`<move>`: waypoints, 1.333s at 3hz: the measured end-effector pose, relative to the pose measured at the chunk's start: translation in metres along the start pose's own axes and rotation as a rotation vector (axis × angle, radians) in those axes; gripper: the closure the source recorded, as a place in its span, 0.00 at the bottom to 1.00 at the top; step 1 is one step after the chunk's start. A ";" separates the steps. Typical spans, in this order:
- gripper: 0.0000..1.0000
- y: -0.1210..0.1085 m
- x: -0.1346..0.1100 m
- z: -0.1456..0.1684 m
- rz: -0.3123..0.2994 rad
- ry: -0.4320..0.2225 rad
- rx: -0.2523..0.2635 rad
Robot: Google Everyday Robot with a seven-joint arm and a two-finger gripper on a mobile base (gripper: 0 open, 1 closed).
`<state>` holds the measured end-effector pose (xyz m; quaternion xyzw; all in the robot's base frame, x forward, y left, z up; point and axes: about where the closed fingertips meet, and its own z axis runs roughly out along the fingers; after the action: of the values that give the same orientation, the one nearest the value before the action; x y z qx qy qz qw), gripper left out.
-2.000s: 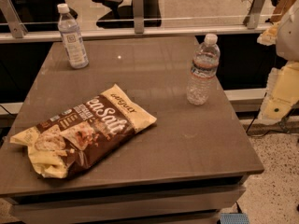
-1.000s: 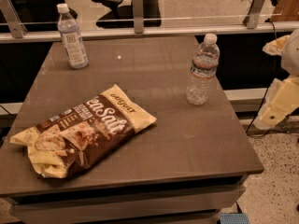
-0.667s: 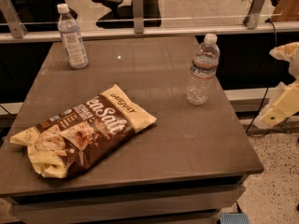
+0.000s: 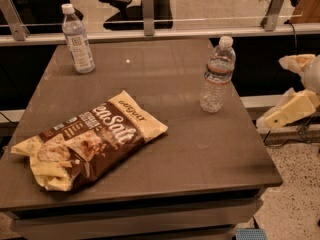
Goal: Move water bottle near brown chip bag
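Grey desk (image 4: 210,154): water bottle (image 4: 217,76) upright, well apart from brown chip bag (image 4: 90,139). Gripper (image 4: 278,91) beyond right edge, jaws spread, empty.

The chip bag (image 4: 90,141) lies flat on the worktop (image 4: 200,149). Right of the bag, well apart, the water bottle (image 4: 216,76) stands upright. Behind the bag stands a slim bottle (image 4: 78,40). Far right of the bag, off the worktop, hangs the gripper (image 4: 295,104).
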<state>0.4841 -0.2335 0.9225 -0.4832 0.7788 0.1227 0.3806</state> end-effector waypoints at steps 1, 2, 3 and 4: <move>0.00 0.001 -0.014 0.023 0.044 -0.137 -0.042; 0.00 0.002 -0.024 0.044 0.071 -0.255 -0.087; 0.00 0.004 -0.034 0.063 0.073 -0.338 -0.126; 0.00 0.005 -0.044 0.076 0.060 -0.398 -0.152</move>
<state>0.5266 -0.1594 0.9010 -0.4536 0.6909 0.2853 0.4854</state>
